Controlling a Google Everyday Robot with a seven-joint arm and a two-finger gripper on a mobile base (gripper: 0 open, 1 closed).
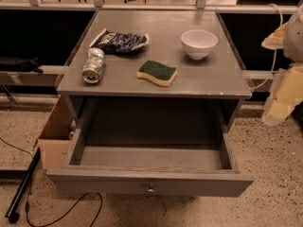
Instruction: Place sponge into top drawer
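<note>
- Nearest to the camera is the front of the top drawer (94, 181), pulled far out from under the counter (208, 77), with a small round knob (150, 189) in the middle of the front.
- Inside, the drawer shows only its bare grey bottom and its two side walls.
- On the speckled floor at the lower left lies a black pole (21, 193), and a thin black cable (61, 214) curls beside it.
- A cardboard box (54, 141) stands on the floor, close against the left side of the drawer.
- The sponge (157, 72) lies on the counter, near the front edge and about in the middle, green face up and pale yellow foam below. It is outside the drawer and nothing touches it.
- Left of the sponge, a dented can (93, 65) lies on its side, near the left edge of the counter.
- The gripper (282, 96) is at the right edge of the view, beside the right side of the counter and well apart from the sponge. Only pale, yellowish parts of it are seen, so I cannot tell if it is wide or narrow. It holds nothing that can be seen.
- Farther back on the right stands a white bowl (199, 43), upright.
- Farther back on the left, just behind the can, lies a crumpled blue-and-white bag (119, 40).
</note>
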